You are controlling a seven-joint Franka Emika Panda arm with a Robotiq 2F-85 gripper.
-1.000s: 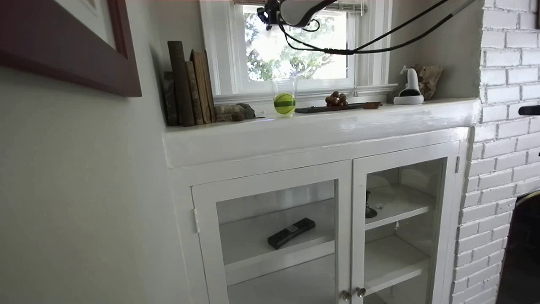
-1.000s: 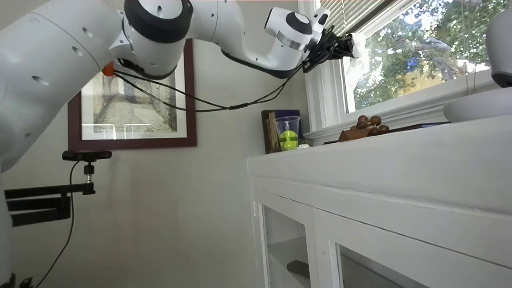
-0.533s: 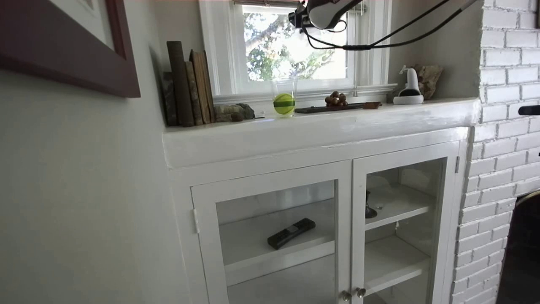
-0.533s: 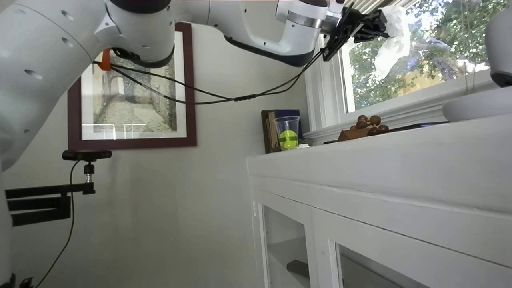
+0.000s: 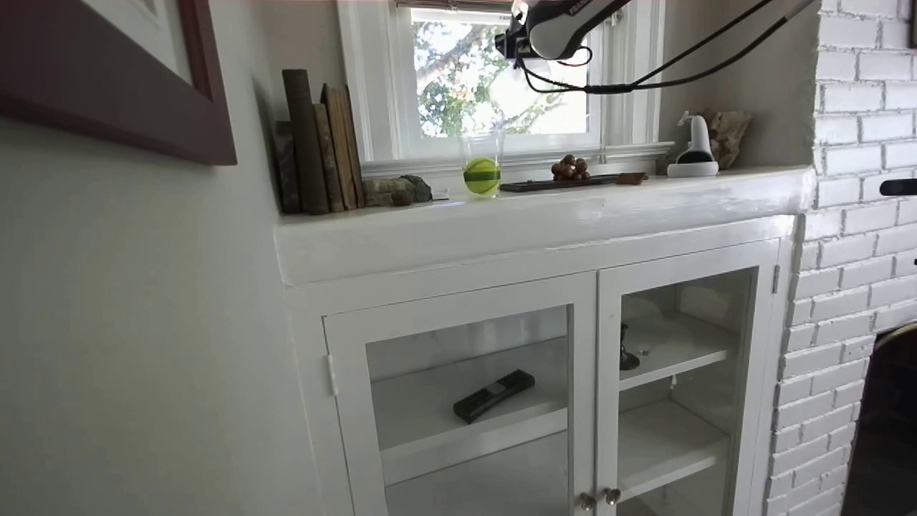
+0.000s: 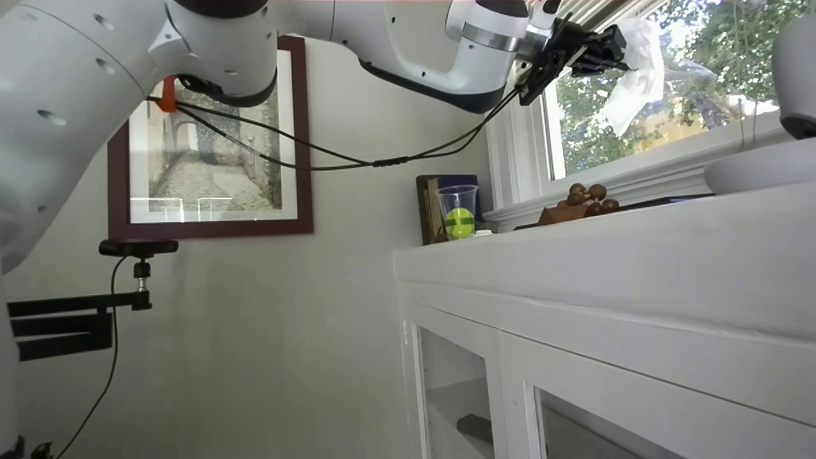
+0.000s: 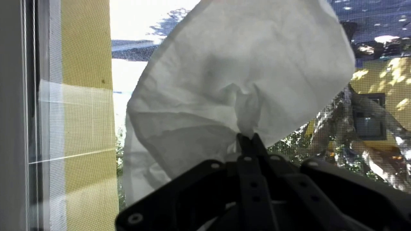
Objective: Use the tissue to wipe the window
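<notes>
Tissue [image 7: 273,48] hangs pinched tight in hand [image 7: 248,136], in front of window [image 5: 458,107]; contact unclear. Arm [image 5: 556,39] shows small lettering [image 5: 579,7] reading FRANKA in an exterior view.

White tissue [image 7: 273,64], creased, pinched in claw [image 7: 247,137], drooping before bright, white-framed window [image 5: 487,89].

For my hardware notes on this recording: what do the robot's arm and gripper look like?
The smooth, rounded white robot arm has black trim, a silver metal band and an orange piece. Thin black cables loop beneath it. Small lettering shows in an exterior view. The black, angular gripper has slim linkage bars and round, pale pins.
</notes>
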